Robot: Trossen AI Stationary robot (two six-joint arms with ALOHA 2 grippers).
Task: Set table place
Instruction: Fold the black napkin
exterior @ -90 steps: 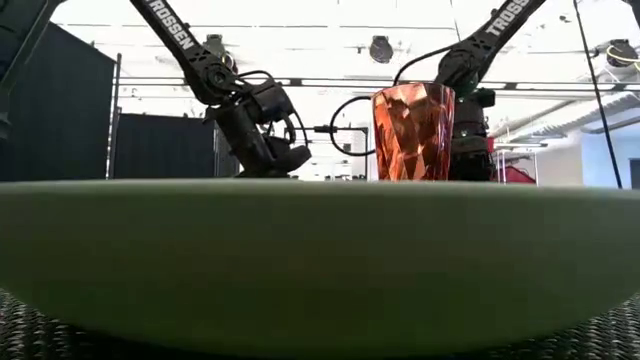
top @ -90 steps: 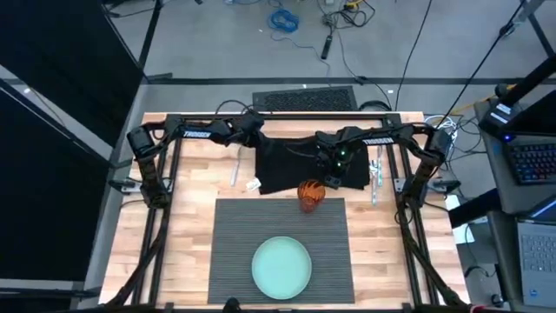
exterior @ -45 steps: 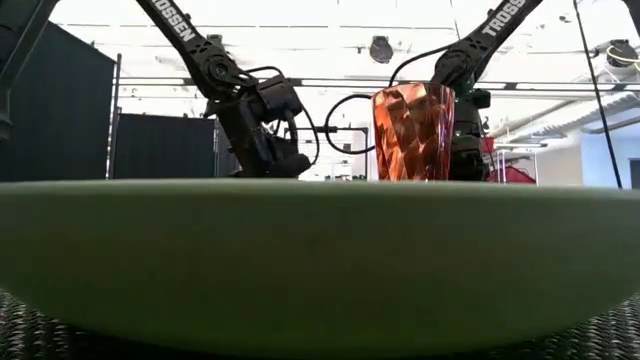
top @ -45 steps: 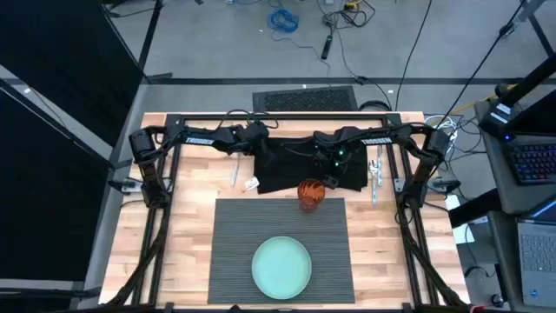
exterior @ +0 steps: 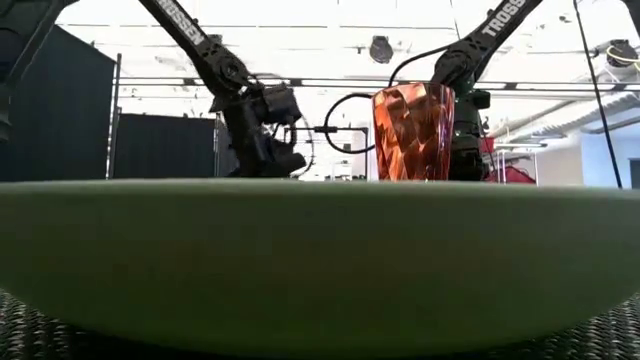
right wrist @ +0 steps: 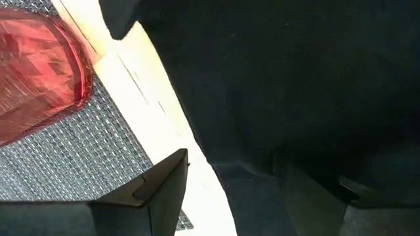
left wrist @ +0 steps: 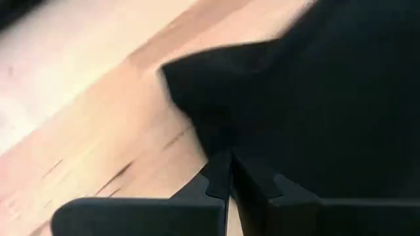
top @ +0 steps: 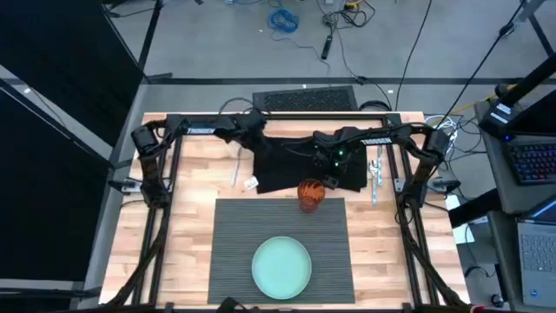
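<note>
Lying nearest, the ribbed grey placemat [top: 280, 250] is carrying a pale green plate [top: 281, 266], with an orange faceted glass [top: 311, 193] standing at its far edge. Beyond it, a black napkin [top: 282, 167] is sprawling on the wooden tabletop [top: 187, 217]. The right gripper [right wrist: 233, 190] is hanging over the napkin, fingers spread and empty. The left gripper [left wrist: 230, 172] is sitting closed at the napkin's corner; whether it is pinching cloth cannot be told. Cutlery [top: 375, 178] is lying far right.

I see the pale green plate [top: 281, 266] on the ribbed grey placemat [top: 234, 235], an orange cup [top: 311, 194] at its far edge, and both arms over what seems a black napkin [top: 282, 169].
</note>
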